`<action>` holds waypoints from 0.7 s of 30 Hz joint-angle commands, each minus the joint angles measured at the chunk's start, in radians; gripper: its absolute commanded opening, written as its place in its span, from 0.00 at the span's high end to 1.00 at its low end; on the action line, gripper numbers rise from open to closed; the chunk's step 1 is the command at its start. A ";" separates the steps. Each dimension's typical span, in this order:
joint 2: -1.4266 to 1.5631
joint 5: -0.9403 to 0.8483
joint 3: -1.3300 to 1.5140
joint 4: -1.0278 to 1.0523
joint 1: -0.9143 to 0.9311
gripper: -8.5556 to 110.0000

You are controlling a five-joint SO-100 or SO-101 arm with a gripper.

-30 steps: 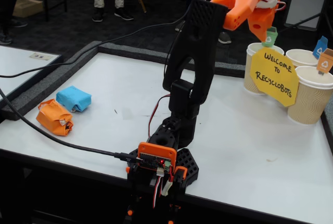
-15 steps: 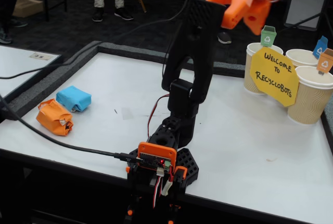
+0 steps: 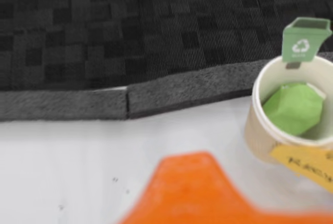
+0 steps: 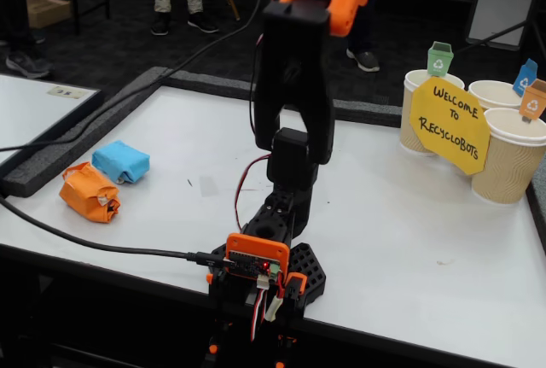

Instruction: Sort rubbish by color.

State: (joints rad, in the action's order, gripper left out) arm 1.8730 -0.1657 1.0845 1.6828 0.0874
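Down inside the tan cup (image 3: 256, 110) with the green bin tag (image 3: 304, 39) lies the green rubbish bundle (image 3: 292, 108), seen in the wrist view. The fixed view shows the light blue bundle (image 4: 120, 162) and the orange taped bundle (image 4: 89, 193) side by side on the white table near its left edge. My orange gripper (image 4: 341, 5) is held high at the top of the fixed view, partly cut off, left of the cups. Only one orange finger (image 3: 190, 190) shows in the wrist view, with nothing seen in it.
Three tan cups stand at the table's right: a green-tagged one (image 4: 415, 120), a blue-tagged one (image 4: 493, 93) and an orange-tagged one (image 4: 510, 163), behind a yellow sign (image 4: 449, 125). A black cable (image 4: 77, 224) crosses the front left. A grey foam border (image 3: 171, 95) edges the table.
The arm has swung left, carrying the gripper from just above the green-tagged cup to high over the table's back middle. The bundles on the left have not moved.
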 commanded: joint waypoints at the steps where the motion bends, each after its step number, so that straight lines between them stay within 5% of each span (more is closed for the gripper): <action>1: 0.291 -0.008 0.155 0.002 -0.040 0.93; 21: 1.077 -0.005 1.058 -0.155 -0.219 0.93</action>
State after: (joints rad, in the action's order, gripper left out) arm 2.8701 -0.1657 2.0939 1.5754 -0.1120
